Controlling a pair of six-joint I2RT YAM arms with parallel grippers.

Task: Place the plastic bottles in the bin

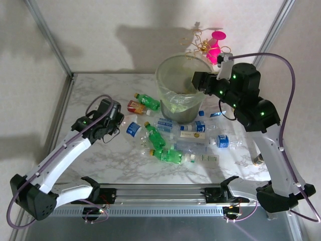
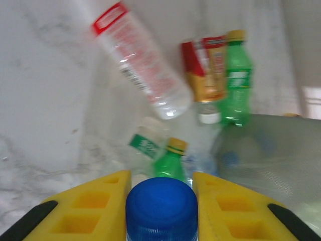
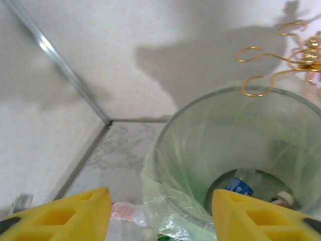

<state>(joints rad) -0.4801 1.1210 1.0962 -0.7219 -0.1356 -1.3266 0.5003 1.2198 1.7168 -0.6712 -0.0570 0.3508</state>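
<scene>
1. Blue-capped bottle clamped between the left gripper's yellow fingers, over the marble table.
2. Right gripper spread apart, empty, above the bin.
3. Other bottles lying on the table before the bin, some inside it.

Your left arm reaches forward from its base with the elbow bent, and it carries the left gripper down low, angled to the right. Its yellow fingers are closed on a blue-capped bottle (the cap sits squarely between them). Your right arm rises steeply from its base and folds at the elbow, holding the right gripper high and turned toward the left. Its fingers stand apart, with nothing between them.
</scene>
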